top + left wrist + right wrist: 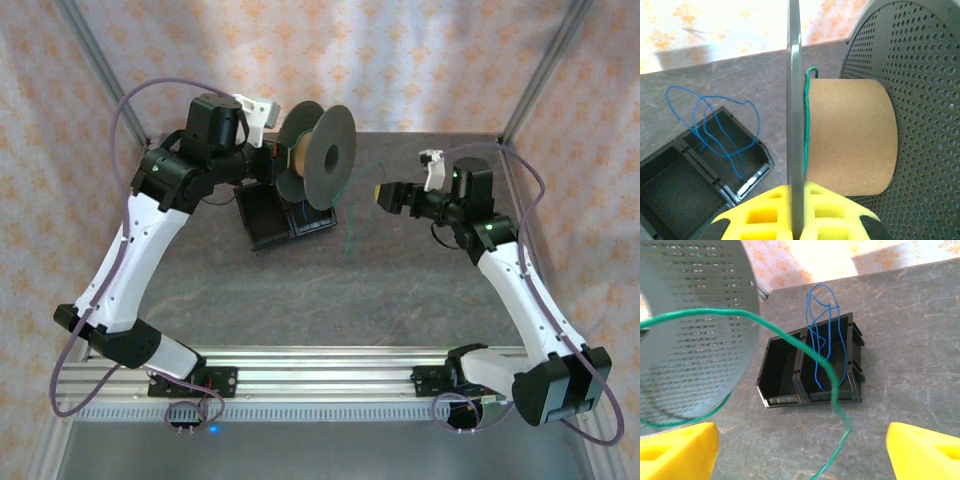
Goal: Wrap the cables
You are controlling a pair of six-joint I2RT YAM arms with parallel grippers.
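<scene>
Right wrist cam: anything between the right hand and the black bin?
Green cable crosses between right hand and black bin, over bare table; right wrist view.

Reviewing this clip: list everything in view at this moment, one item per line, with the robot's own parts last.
spool: one, dark grey perforated flanges and brown core, held up above the table's far side
green cable: one, green, partly wound on the spool's core, the rest trailing loose towards the table
blue cable: one, blue, loose loops rising from the bin's right compartment in the top view
bin: one, black, two compartments, on the table under the spool
table: one, mottled grey
curtain: one, pale with orange pattern, behind the table
left gripper: one, yellow pads, shut on a spool flange's edge
right gripper: one, yellow pads, open, right of the spool
</scene>
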